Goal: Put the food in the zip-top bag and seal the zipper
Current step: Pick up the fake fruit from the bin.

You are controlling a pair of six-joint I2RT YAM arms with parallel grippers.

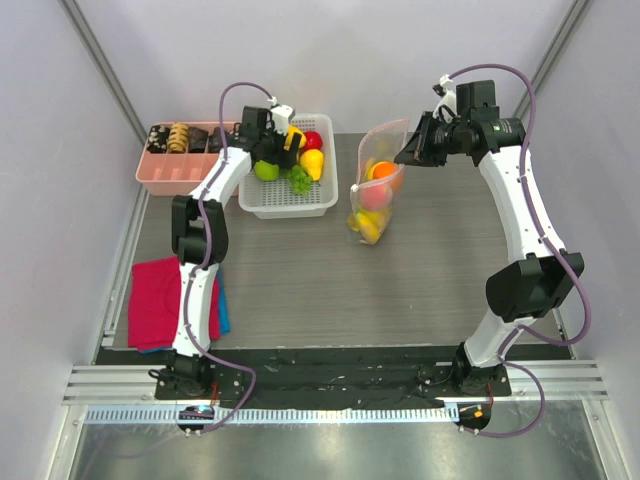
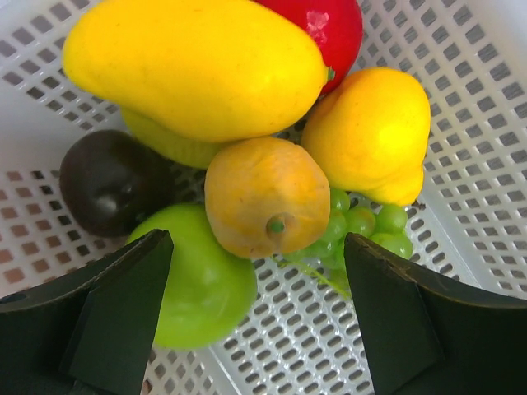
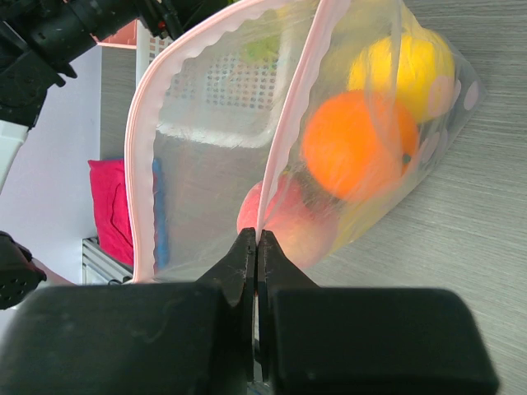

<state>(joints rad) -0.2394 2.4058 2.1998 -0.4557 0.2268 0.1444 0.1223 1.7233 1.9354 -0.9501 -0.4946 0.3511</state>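
My left gripper (image 1: 272, 150) hangs open inside the white basket (image 1: 285, 205), its jaws (image 2: 259, 321) wide apart just above a green apple (image 2: 206, 280) and an orange-yellow lemon (image 2: 268, 197). A yellow mango (image 2: 198, 66), a red piece (image 2: 329, 25), a yellow fruit (image 2: 370, 132), green grapes (image 2: 362, 222) and a dark plum (image 2: 111, 181) lie around them. My right gripper (image 1: 405, 150) is shut (image 3: 257, 239) on one pink zipper edge (image 3: 284, 140) of the zip-top bag (image 1: 375, 190) and holds its mouth open. The bag holds an orange (image 3: 358, 156), a peach (image 3: 288, 218) and a yellow fruit (image 3: 403, 62).
A pink divided tray (image 1: 165, 170) with dark and yellow-striped rolled cloth items stands left of the basket. A red cloth (image 1: 155, 300) over a blue one lies at the near left. The bag's bottom rests on the grey table (image 1: 420, 270).
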